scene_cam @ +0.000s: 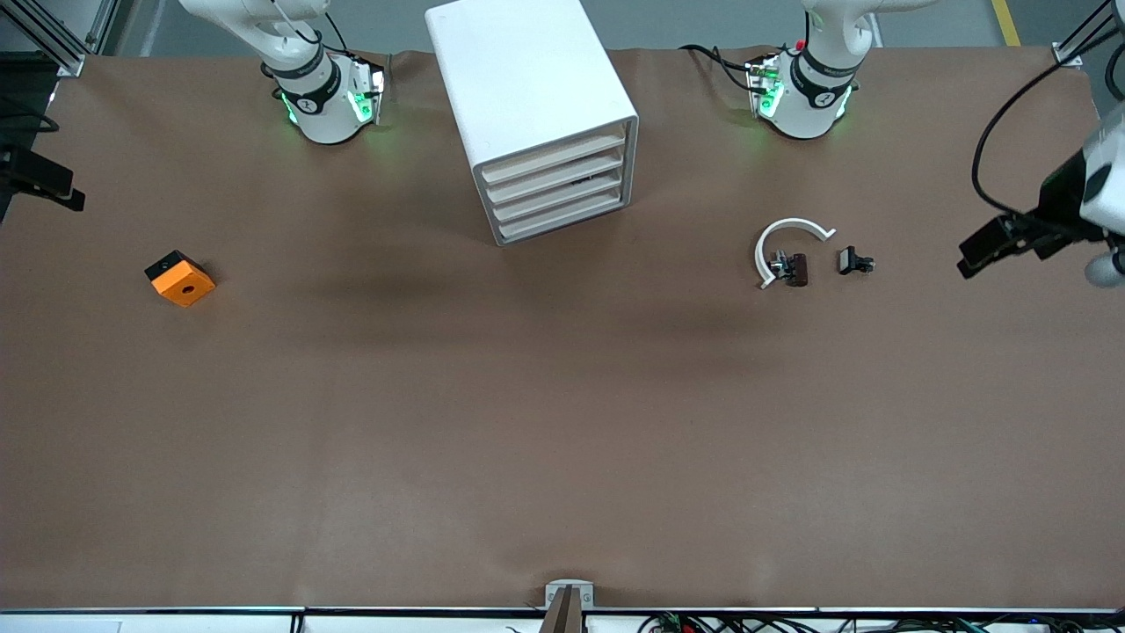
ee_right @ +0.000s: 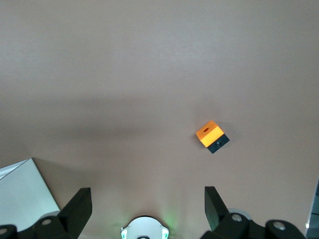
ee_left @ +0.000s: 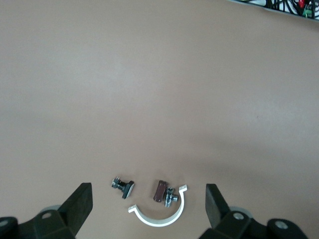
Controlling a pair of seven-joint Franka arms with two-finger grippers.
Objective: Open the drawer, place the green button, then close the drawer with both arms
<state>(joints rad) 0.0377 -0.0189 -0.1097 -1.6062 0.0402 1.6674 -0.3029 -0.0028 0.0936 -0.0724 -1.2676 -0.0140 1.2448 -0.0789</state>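
The white drawer cabinet [scene_cam: 532, 97] stands at the robots' edge of the table, between the two bases. Its stacked drawer fronts [scene_cam: 558, 189] all look shut. The green button lies beside the white C-shaped ring. My left gripper [ee_left: 148, 189] is open and empty, high over the white C-shaped ring [ee_left: 159, 216]; it shows at the edge of the front view [scene_cam: 989, 249]. My right gripper [ee_right: 147, 191] is open and empty, high over the table near its own base, and shows at the other edge of the front view [scene_cam: 48, 183].
The white C-shaped ring [scene_cam: 788, 246] lies toward the left arm's end, with a brown part [scene_cam: 796, 269] inside it and the green button beside it. An orange cube with a hole [scene_cam: 180, 278] lies toward the right arm's end, also in the right wrist view [ee_right: 211, 135].
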